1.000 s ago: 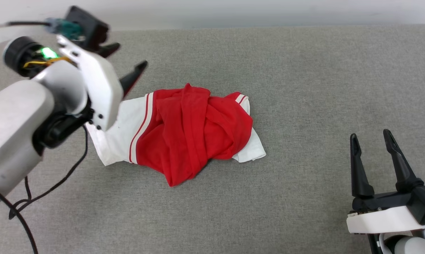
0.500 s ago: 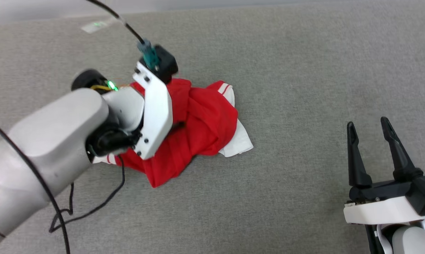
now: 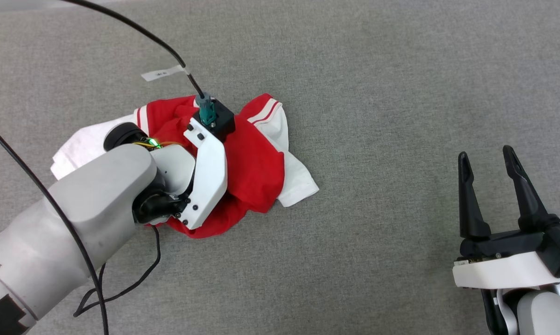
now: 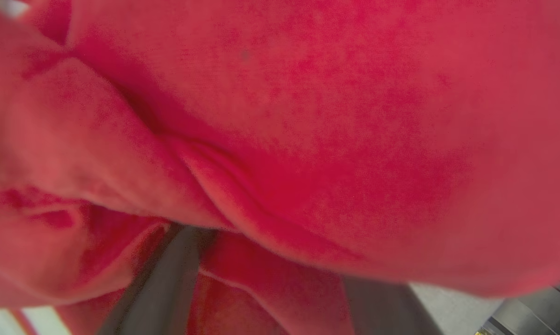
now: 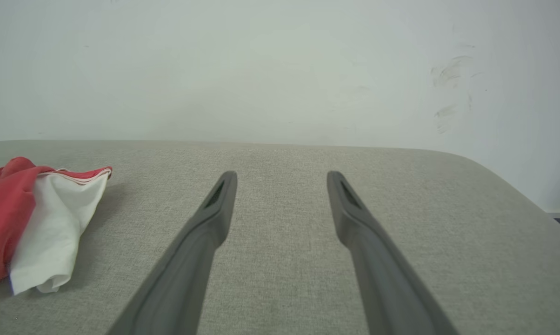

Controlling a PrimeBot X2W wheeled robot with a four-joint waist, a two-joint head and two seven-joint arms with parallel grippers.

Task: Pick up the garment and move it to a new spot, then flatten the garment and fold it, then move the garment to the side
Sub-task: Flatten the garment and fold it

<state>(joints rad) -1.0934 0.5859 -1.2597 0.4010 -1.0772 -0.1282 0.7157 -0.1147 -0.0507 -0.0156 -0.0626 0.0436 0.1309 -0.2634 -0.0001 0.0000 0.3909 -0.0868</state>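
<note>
Toward the left of the head view, the garment (image 3: 256, 158) lies crumpled in a heap on the grey fabric-covered tabletop (image 3: 391, 93). Its red body is bunched in the middle. One white sleeve (image 3: 294, 177) spills out on the right, another white part (image 3: 80, 144) shows on the left, and red-and-white striped trim (image 3: 263, 109) runs along the far edge. The left arm (image 3: 98, 200) reaches down onto the heap, with its white wrist plate and black camera block over the red cloth. A black cable (image 3: 136, 28) bearing a small white label (image 3: 161, 73) arcs away from the block. At the lower right the right end effector (image 3: 486, 153) rests well apart from the garment, its two dark fingers spread and holding nothing.

Seen from the left wrist, red cloth is pressed close against the lens and blurred. The left end effector (image 4: 270, 260) has its two grey-looking fingers (image 4: 163, 279) standing apart, with a fold of the garment (image 4: 308, 116) bunched between them and draped over their tips.

Seen from the right wrist, the right end effector (image 5: 282, 176) points across bare tabletop (image 5: 280, 260) with its fingers wide apart. The garment (image 5: 5, 218) sits at the left edge, white sleeve nearest. A pale wall (image 5: 280, 70) with faint scuffs rises behind.
</note>
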